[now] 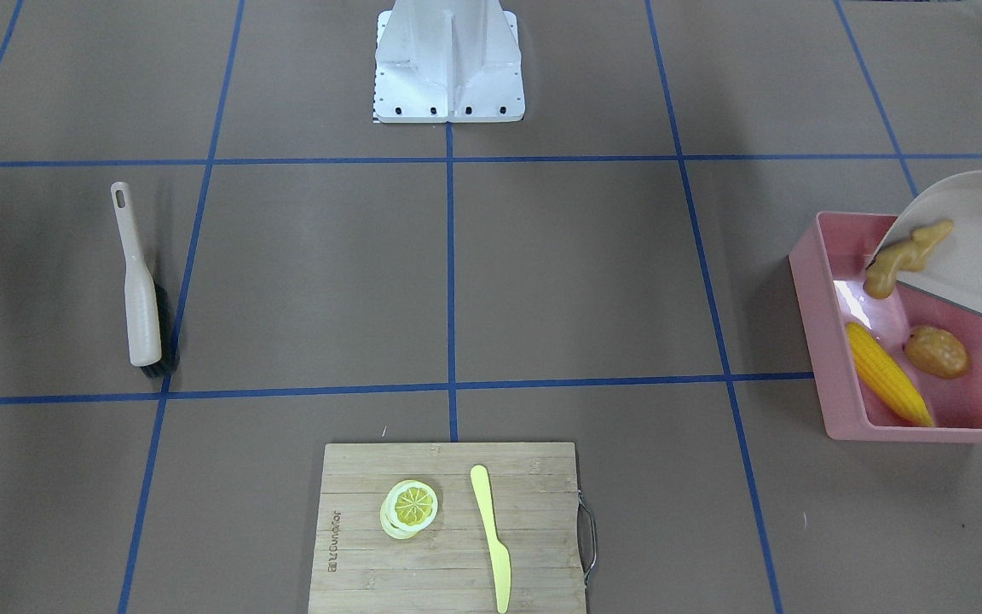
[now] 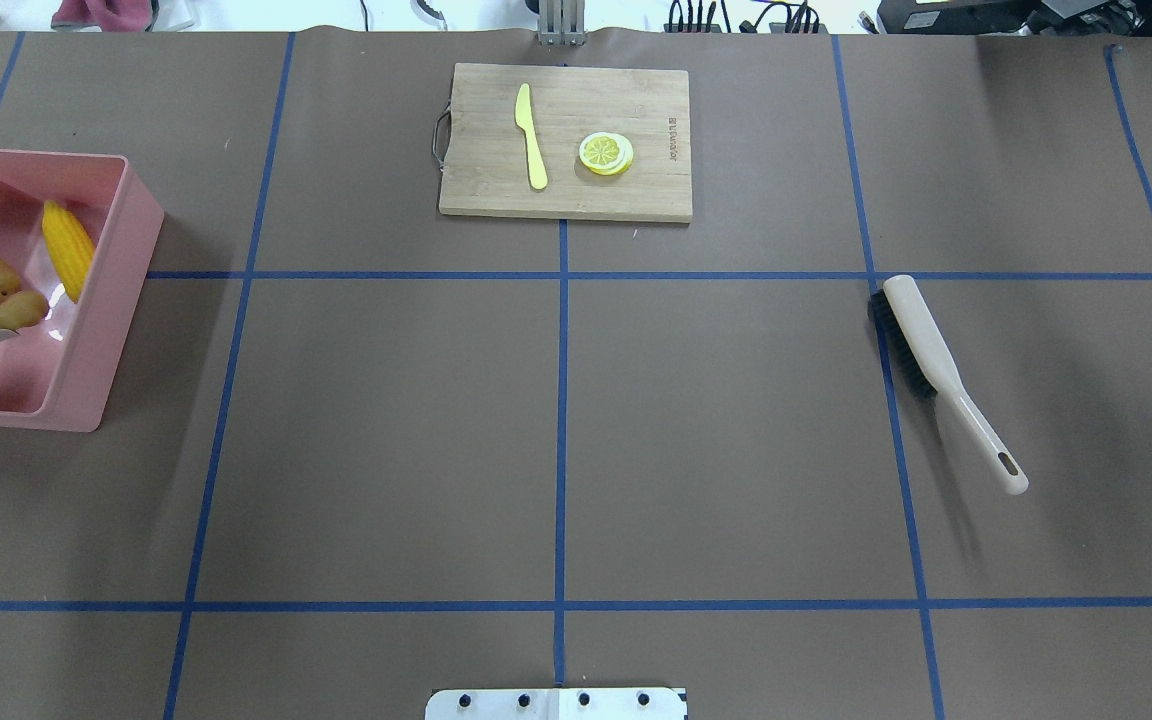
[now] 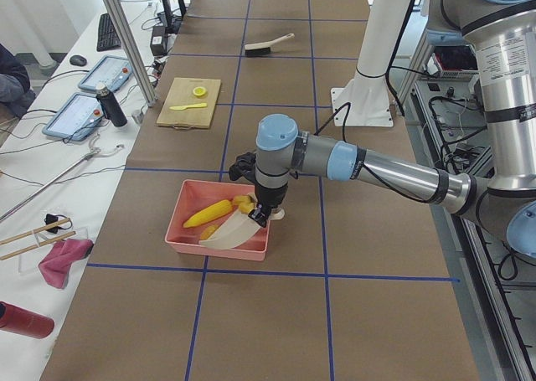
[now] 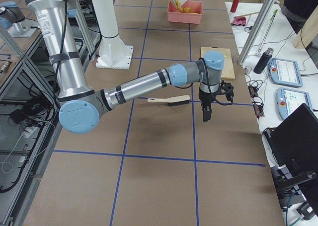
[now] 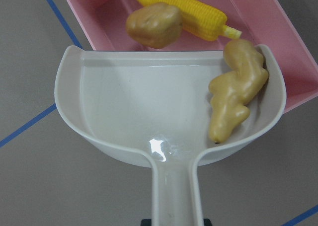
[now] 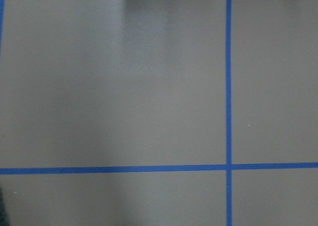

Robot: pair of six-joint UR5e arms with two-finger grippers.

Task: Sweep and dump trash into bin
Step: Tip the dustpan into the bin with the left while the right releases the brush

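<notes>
The pink bin [image 1: 823,341] stands at the table's end on my left side. A yellow corn cob [image 1: 887,375] and a brown potato [image 1: 937,351] lie inside it. A beige dustpan [image 5: 149,102] is held tilted over the bin, its lip down. The tan ginger root [image 5: 238,87] rests at the pan's right front corner, its tip over the lip. My left gripper [image 3: 265,213] is shut on the dustpan's handle. Beyond the brush, my right gripper [image 4: 205,114] hangs over bare table; I cannot tell whether it is open or shut.
A beige brush [image 2: 936,370] with black bristles lies on the table on my right side. A wooden cutting board [image 2: 656,190] at the far edge carries a lemon slice [image 2: 605,153] and a yellow-green knife [image 2: 531,135]. The robot's white base [image 1: 448,68] stands at the near edge.
</notes>
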